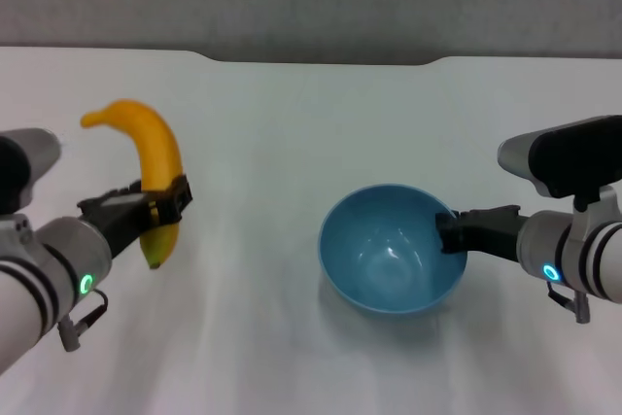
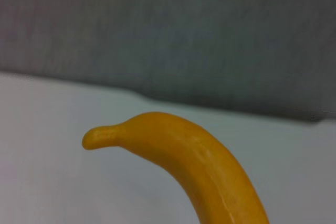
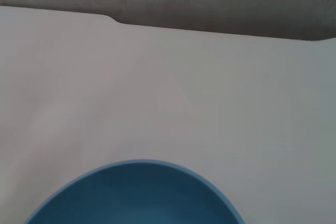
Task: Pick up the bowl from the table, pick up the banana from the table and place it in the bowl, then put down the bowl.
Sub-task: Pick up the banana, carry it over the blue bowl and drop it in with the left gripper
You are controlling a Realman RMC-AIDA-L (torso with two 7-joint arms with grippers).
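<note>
The yellow-orange banana (image 1: pixel 155 172) hangs above the white table (image 1: pixel 292 123) at the left, held near its lower end by my left gripper (image 1: pixel 160 206), which is shut on it. Its stem points up and left. In the left wrist view the banana (image 2: pixel 194 166) arches across the frame with its stem end showing. The light-blue bowl (image 1: pixel 392 250) is right of centre, tilted and lifted slightly, with my right gripper (image 1: pixel 450 230) shut on its right rim. The right wrist view shows the bowl (image 3: pixel 136 195) rim only. The bowl is empty.
The table's far edge has a shallow notch (image 1: pixel 321 60) with a grey wall behind it. Bare white tabletop lies between the banana and the bowl and along the front.
</note>
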